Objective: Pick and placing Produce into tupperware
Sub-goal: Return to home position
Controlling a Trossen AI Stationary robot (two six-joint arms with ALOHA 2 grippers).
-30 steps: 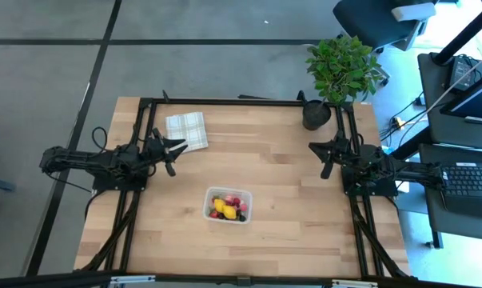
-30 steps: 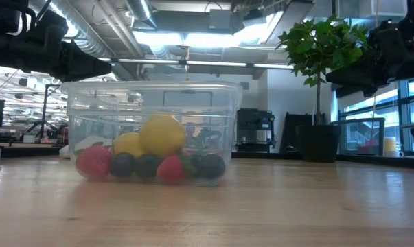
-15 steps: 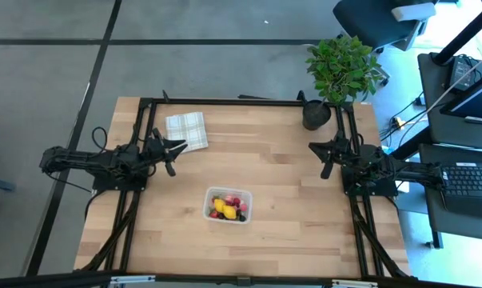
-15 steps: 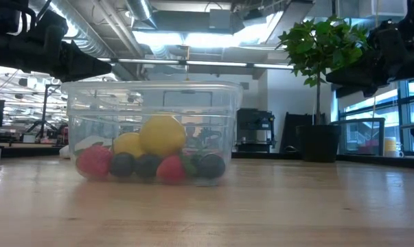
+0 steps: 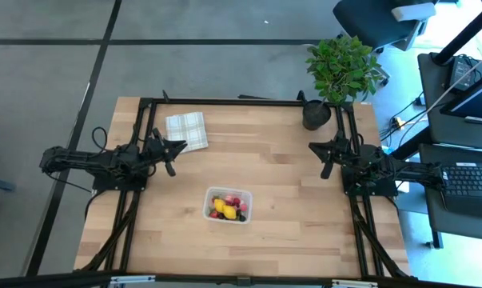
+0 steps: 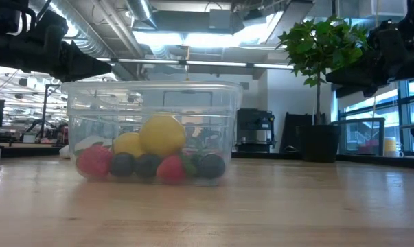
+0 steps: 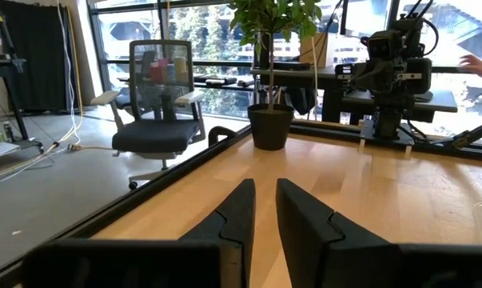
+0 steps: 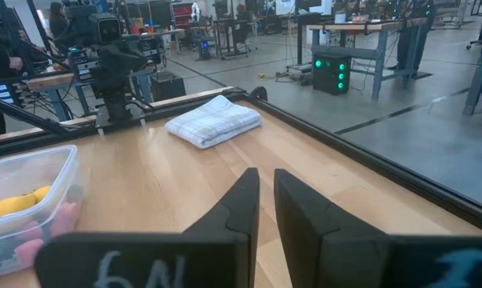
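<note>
1. The left gripper [image 5: 177,147] hovers over the left side of the table [image 5: 288,240], just near of the checked cloth [image 5: 186,130]. It has not shifted over the last second, and its fingers sit almost closed on nothing.
2. The tupperware [image 6: 207,103] stands mid-table, toward the near side. The produce [image 5: 227,208], lemons with red and dark berries, lies inside. No loose piece shows on the wood, so I judge the sorting finished.
3. The right gripper [image 5: 314,147] is equally unmoved at the right side, fingers almost closed and empty, near the potted plant [image 5: 342,68].
4. Both arms sit well apart from the tub, leaving broad bare wood around it. The cloth and plant keep to the far edge.
</note>
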